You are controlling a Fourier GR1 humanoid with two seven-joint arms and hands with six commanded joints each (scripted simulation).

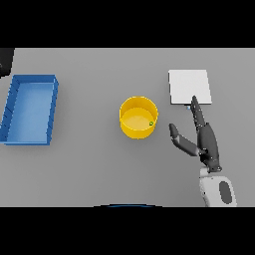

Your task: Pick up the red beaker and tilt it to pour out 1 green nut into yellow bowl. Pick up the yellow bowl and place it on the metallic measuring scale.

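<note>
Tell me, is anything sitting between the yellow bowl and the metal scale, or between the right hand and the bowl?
Nothing visible blocks either path. The yellow bowl and the scale are separated only by bare table. The right hand, fingers open, is right of the bowl with nothing between. The blue tray sits far left.

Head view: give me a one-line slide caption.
Right hand open beside the yellow bowl holding a green nut, white scale beyond, blue tray at left.
</note>
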